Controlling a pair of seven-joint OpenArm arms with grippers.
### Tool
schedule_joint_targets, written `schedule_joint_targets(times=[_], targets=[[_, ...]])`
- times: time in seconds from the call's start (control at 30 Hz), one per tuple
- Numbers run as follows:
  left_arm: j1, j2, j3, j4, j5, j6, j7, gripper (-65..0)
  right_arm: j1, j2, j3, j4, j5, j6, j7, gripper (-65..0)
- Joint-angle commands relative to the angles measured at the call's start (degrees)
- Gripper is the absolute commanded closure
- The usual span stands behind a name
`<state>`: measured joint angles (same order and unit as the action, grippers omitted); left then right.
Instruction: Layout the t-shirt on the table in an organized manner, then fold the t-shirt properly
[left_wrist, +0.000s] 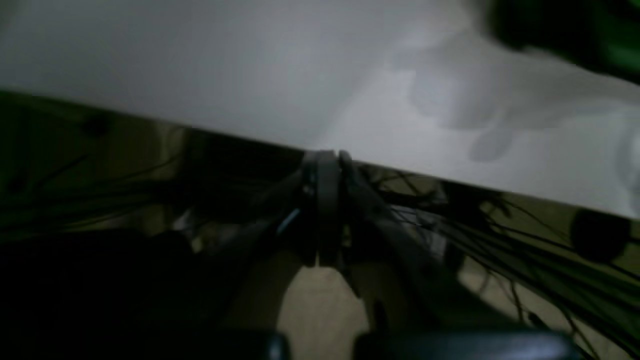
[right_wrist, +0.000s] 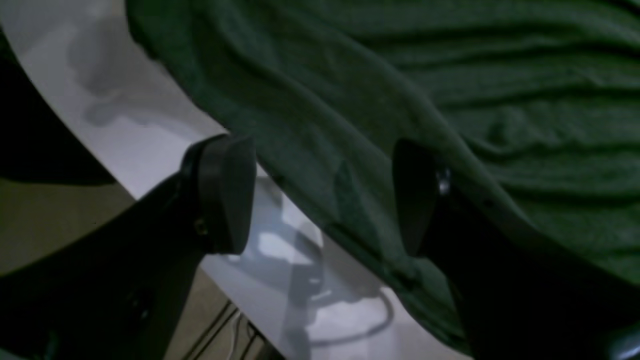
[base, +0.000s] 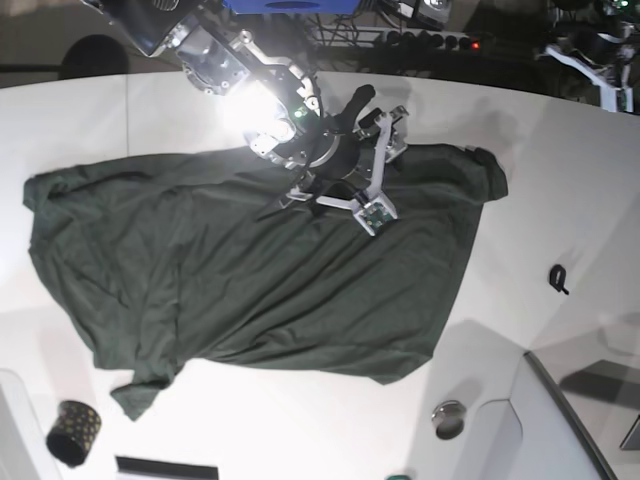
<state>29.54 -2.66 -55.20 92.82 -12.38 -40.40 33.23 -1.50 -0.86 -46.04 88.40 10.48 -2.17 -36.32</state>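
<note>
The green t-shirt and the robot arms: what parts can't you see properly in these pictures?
- The t-shirt: the right arm covers part of its far edge in the base view; the right wrist view cuts most of it off.
- The left gripper: dark and blurred in its wrist view, partly cut off by the edge of the base view.
- The right gripper: open, one finger hides the fabric behind.
</note>
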Motion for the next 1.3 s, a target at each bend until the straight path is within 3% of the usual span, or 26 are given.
schedule_joint_targets(times=[0.0,0.07,0.17,0.33,0.43,0.53,0.63,0.77,0.87,0.97,1.03,1.2,1.27], targets=[[-0.6,-1.1,0.3,1.8,-0.7,0.4,-1.0,0.0,0.4,-0.9,0.1,1.6,0.5,0.2,1.5,-40.5],[-1.5,-0.1,1.9,2.6,-0.6,0.4,-0.8,0.0,0.0,0.2,1.3,1.8,0.5,-0.1,1.5,-40.4],[-3.1,1.1,3.6,4.0,-0.1,0.4,-0.8,0.0,-3.3,1.7,8.6,5.1,0.6,0.1,1.5,-40.4],[-6.4,1.8,4.8,0.8,-0.6,0.4,-0.8,-37.8,-9.7,4.3,22.7,13.7,0.6,0.3,1.9,-41.0],[-9.5,1.7,4.8,-3.7,-0.2,0.4,-0.8,-48.7,-12.4,5.1,29.9,17.8,0.6,0.3,1.9,-41.0],[-12.7,1.6,4.8,-8.3,-0.1,0.4,-0.8,-48.5,-14.2,4.8,37.6,19.7,0.6,1.3,2.0,-41.0],[-14.6,1.5,6.8,-9.5,-0.1,0.4,-0.8,-47.4,-14.4,4.0,43.0,19.7,0.6,6.4,2.0,-40.5],[-16.0,1.4,12.1,-9.9,-0.1,0.4,-0.9,-41.0,-15.0,0.4,51.0,19.6,0.6,12.4,1.6,-40.5],[-16.8,1.4,13.0,-10.8,-0.5,4.9,-0.9,-37.4,-15.2,-1.1,53.9,19.5,0.6,16.4,1.5,-40.5],[-18.1,1.4,15.5,-11.1,-0.1,5.9,-0.9,-33.7,-15.3,-1.5,54.8,19.3,0.6,17.5,1.5,-40.5],[-18.2,1.4,16.5,-10.7,-0.1,5.9,-0.9,-27.5,-15.3,-1.4,54.8,19.4,0.6,17.5,1.5,-40.5],[-18.2,1.4,16.1,-10.5,-0.1,5.9,-0.9,0.0,-15.3,-1.1,54.8,19.3,0.6,17.5,1.5,-40.5],[-18.1,1.4,16.1,-9.3,-0.1,7.0,-0.8,0.0,-15.3,-1.1,54.8,19.3,0.6,17.5,1.5,-40.5]])
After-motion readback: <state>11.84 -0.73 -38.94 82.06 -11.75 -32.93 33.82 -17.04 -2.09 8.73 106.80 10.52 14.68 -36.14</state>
